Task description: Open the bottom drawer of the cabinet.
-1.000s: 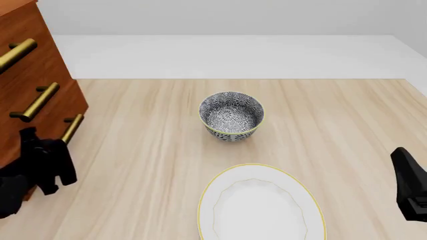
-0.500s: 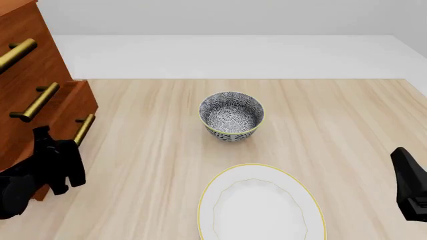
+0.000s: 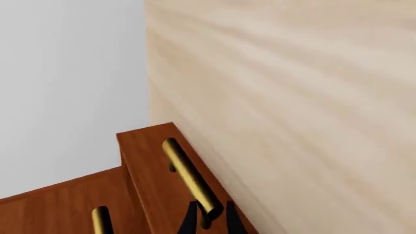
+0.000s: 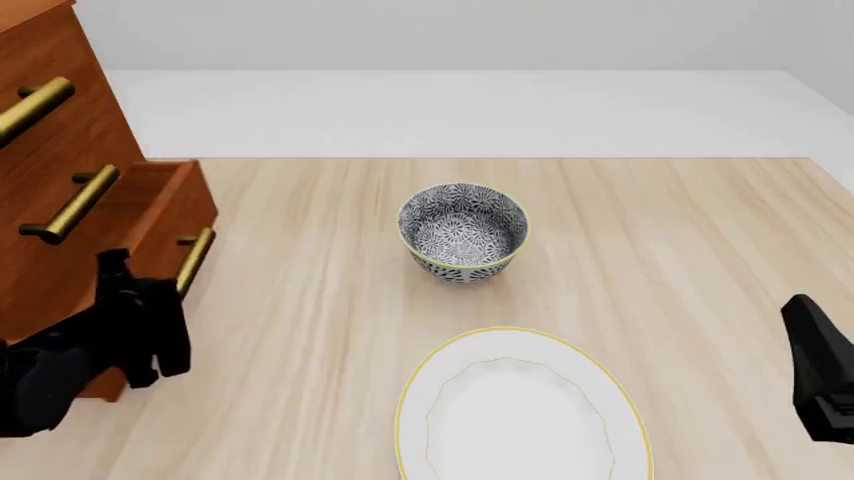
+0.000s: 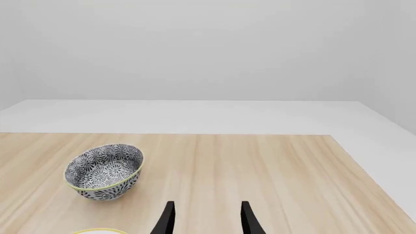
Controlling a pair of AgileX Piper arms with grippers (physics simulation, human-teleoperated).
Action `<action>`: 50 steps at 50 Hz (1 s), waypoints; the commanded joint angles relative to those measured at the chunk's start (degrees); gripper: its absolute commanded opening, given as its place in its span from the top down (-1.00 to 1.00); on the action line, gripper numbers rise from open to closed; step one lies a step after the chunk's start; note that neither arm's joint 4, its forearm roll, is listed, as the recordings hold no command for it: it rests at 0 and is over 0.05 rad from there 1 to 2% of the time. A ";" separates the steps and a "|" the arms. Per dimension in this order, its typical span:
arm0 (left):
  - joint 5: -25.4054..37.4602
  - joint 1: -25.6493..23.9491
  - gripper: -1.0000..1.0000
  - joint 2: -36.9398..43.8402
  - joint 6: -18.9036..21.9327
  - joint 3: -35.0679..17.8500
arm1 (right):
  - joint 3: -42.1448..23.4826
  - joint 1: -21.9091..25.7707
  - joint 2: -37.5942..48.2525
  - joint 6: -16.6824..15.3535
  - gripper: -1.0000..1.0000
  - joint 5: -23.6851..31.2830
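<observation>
The tall reddish-brown cabinet (image 4: 67, 150) stands at the table's left edge. Its bottom drawer (image 4: 154, 215) is pulled partway out toward the table's middle. My left gripper (image 4: 154, 322) is shut on the near end of that drawer's brass bar handle (image 4: 196, 258). In the left wrist view my gripper (image 3: 209, 222) pinches the tip of the handle (image 3: 188, 178) on the drawer front (image 3: 146, 165). My right gripper (image 4: 805, 318) is at the right edge, low over the table. The right wrist view shows it (image 5: 206, 220) open and empty.
A patterned bowl (image 4: 463, 232) stands mid-table, also in the right wrist view (image 5: 104, 170). A white plate with a yellow rim (image 4: 607, 385) lies at the front centre. The middle drawer's handle (image 4: 74, 203) and top handle (image 4: 34, 108) stay flush above.
The bottom drawer has slid out of the cabinet toward the right, step by step. My left gripper moved right with its handle. The right arm has not moved.
</observation>
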 commanded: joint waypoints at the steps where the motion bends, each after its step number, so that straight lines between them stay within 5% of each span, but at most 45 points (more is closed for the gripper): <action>1: -0.37 -3.10 1.00 -0.95 0.48 -3.20 | 0.00 0.00 -0.01 0.00 -1.00 0.00; 34: -0.54 -4.64 1.00 -0.48 0.13 -2.68 | 0.00 0.00 0.01 0.00 -1.00 0.00; 35: -0.59 -4.61 -1.00 -0.51 0.15 -2.66 | 0.00 0.01 0.00 -0.01 -1.00 0.00; 50: -1.34 -4.69 -1.00 -0.19 0.11 -2.34 | 0.00 -0.01 0.00 0.00 -1.00 0.00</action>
